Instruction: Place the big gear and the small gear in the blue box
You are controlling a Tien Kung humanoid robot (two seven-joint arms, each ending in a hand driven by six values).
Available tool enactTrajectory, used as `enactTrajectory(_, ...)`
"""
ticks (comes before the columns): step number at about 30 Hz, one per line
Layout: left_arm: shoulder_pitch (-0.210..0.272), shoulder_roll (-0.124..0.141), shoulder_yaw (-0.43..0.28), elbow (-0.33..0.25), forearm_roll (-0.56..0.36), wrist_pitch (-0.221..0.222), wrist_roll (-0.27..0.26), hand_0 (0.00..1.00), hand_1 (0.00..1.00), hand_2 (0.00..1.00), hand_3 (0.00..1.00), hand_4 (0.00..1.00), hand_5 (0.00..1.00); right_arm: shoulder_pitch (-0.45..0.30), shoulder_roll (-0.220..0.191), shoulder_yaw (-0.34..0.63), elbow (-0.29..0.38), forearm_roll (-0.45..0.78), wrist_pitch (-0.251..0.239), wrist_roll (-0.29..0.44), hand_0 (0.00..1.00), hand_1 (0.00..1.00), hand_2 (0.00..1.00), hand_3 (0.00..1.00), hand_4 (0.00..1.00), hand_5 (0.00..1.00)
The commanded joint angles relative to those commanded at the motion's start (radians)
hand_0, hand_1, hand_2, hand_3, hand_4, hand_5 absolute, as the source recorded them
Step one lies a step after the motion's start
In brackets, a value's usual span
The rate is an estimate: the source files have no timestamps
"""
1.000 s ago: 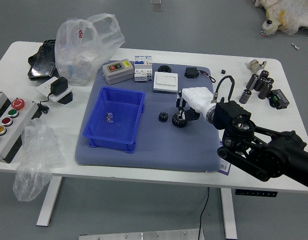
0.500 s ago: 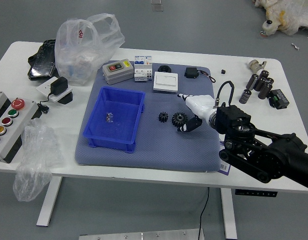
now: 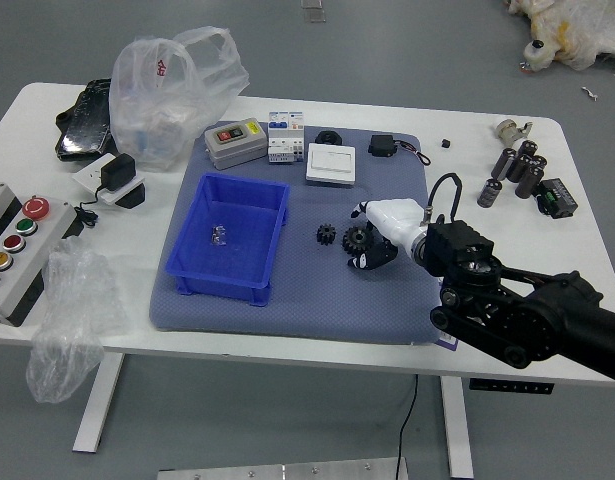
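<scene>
My right hand (image 3: 361, 238), white over its back with dark fingers, is low over the mat from the right. Its fingers are parted around the right side of the big gear (image 3: 356, 240), not visibly closed on it. Just left of that lies the small gear (image 3: 326, 234), dark and toothed, on the mat. The blue box (image 3: 223, 275) stands farther left, with small metallic pieces (image 3: 219, 235) inside. No left arm shows.
Behind the gears are a white square box (image 3: 331, 164), a grey device (image 3: 236, 144) and a black ring (image 3: 328, 137). A plastic bag (image 3: 167, 90) stands back left, a button panel (image 3: 25, 250) at the left edge. Dark cylinders (image 3: 517, 168) stand back right.
Over the last second my right hand has shifted slightly toward the near edge, then back left against the big gear. Both gears and the blue box keep their places.
</scene>
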Motion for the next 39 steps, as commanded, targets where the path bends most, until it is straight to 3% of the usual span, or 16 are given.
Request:
enactTrajectory(12, -0.003, 0.000, 0.008, 0.001, -0.010, 0.000, -0.006, 0.661, 0.618, 0.604, 0.755, 0.746, 0.647, 0.009, -0.013, 0.011, 0.027, -0.008, -0.018, 0.012, 0.287, 0.342, 0.396, 0.622, 0.604, 0.226)
enactTrajectory(19, -0.002, -0.002, 0.009, 0.000, -0.011, 0.000, -0.006, 0.662, 0.618, 0.605, 0.755, 0.746, 0.648, 0.037, -0.019, 0.034, 0.075, -0.036, -0.014, 0.003, 0.291, 0.337, 0.397, 0.621, 0.603, 0.232)
enactTrajectory(29, 0.000, -0.002, 0.005, -0.001, -0.005, 0.000, -0.002, 0.662, 0.618, 0.604, 0.755, 0.747, 0.650, 0.105, 0.064, -0.007, 0.125, -0.056, -0.036, 0.010, 0.291, 0.339, 0.412, 0.625, 0.601, 0.238)
enactTrajectory(30, 0.000, -0.002, 0.004, -0.001, -0.005, 0.000, -0.001, 0.662, 0.618, 0.603, 0.755, 0.746, 0.652, 0.111, 0.074, -0.015, 0.127, -0.056, -0.041, 0.014, 0.305, 0.365, 0.527, 0.653, 0.605, 0.244)
enactTrajectory(35, 0.000, -0.001, 0.002, -0.001, 0.000, 0.000, 0.001, 0.662, 0.618, 0.603, 0.755, 0.746, 0.652, 0.139, 0.113, -0.056, 0.130, -0.054, -0.048, 0.025, 0.305, 0.365, 0.527, 0.653, 0.605, 0.244)
enactTrajectory(36, 0.000, -0.001, 0.001, -0.002, 0.001, 0.000, 0.002, 0.662, 0.618, 0.604, 0.755, 0.746, 0.655, 0.144, 0.118, -0.062, 0.130, -0.053, -0.047, 0.026, 0.346, 0.509, 0.802, 0.815, 0.649, 0.260)
enactTrajectory(39, 0.000, 0.000, -0.001, -0.002, 0.005, -0.001, 0.003, 0.662, 0.618, 0.604, 0.755, 0.746, 0.655, 0.157, 0.135, -0.079, 0.133, -0.046, -0.036, 0.024, 0.346, 0.509, 0.802, 0.815, 0.649, 0.260)
